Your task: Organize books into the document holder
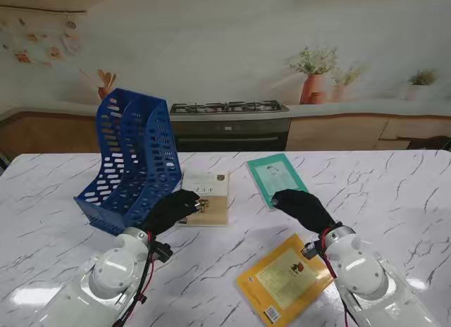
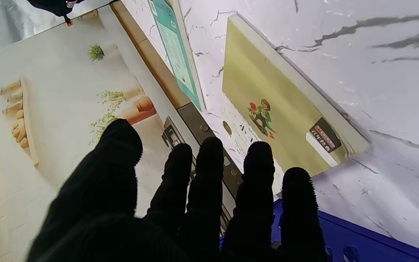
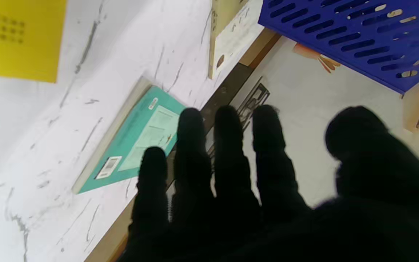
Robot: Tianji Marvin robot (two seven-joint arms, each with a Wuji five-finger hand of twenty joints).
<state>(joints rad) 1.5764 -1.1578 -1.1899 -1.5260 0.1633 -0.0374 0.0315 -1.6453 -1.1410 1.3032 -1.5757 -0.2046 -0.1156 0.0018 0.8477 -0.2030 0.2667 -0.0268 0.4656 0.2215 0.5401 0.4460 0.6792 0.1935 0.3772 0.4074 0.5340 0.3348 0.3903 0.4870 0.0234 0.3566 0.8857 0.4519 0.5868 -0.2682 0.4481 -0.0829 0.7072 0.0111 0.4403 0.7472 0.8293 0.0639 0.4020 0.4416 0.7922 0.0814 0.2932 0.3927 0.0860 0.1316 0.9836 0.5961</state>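
Reaching toward the middle of the frame, we had both robot hands low over the marble desk (image 1: 63, 221). Our left robot hand (image 1: 171, 208) hovered at the near-left edge of the cream book (image 1: 207, 197), fingers (image 2: 206, 171) spread and holding nothing. Our right robot hand (image 1: 303, 207) sat just beside the near corner of the teal book (image 1: 276, 177), fingers likewise apart and empty; whether they touched the cover we could not tell. The yellow book (image 1: 284, 278) lay at lower centre-right, close to our right forearm. The blue document holder (image 1: 130, 158) stood tilted at centre-left, just beside the cream book, with no book in it that we could see.

We judged the main risk to be the flat books: with no edge raised, fingers could slide over a cover and push it along the smooth desk. The left robot hand, so near the holder, could also knock it and shift its open slots away.
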